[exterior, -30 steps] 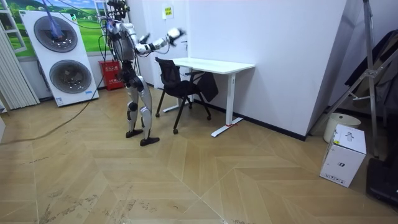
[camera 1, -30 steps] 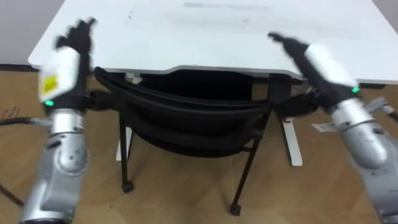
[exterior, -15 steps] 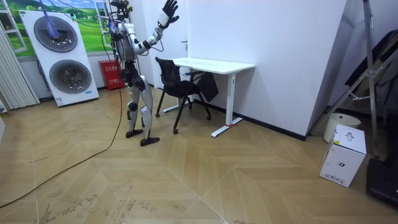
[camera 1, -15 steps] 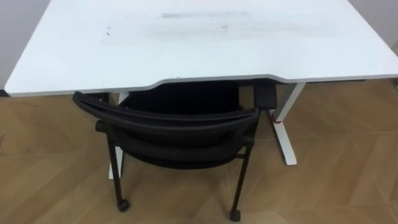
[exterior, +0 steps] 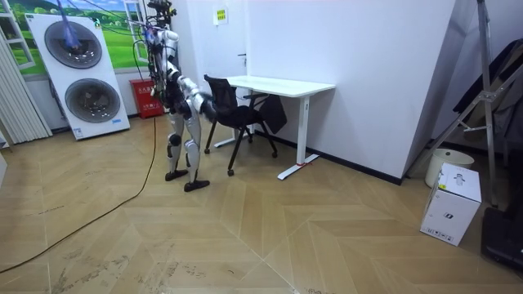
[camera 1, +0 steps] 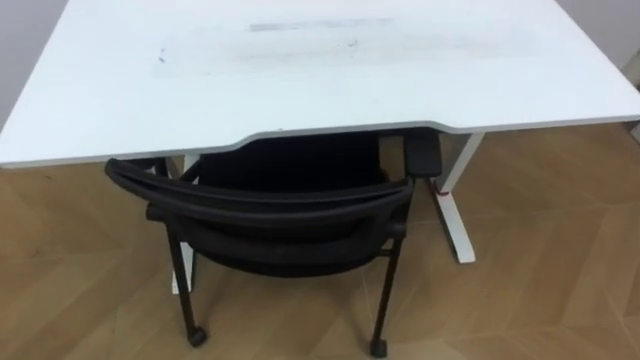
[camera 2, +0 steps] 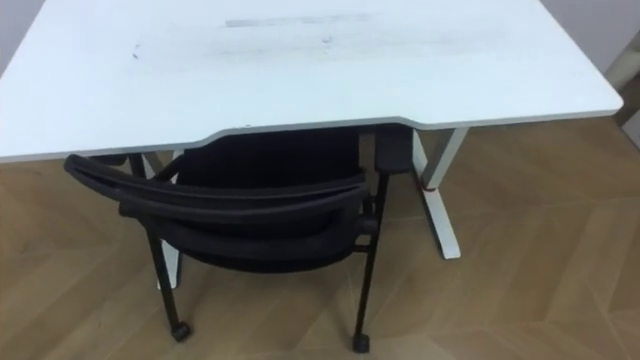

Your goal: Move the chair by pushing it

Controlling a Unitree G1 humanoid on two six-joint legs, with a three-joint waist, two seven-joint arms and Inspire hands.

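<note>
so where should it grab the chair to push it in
On the chair, probably the curved top rail, taken from the near side, over the top, near both ends. The back faces the robot, the seat sits partly under the desk, and the legs end in casters.

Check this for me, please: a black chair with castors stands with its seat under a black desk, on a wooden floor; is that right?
Not quite: the desk is white, not black, as the left eye view shows. The rest holds: the black chair with castors stands with its seat under it, on the wooden floor.
</note>
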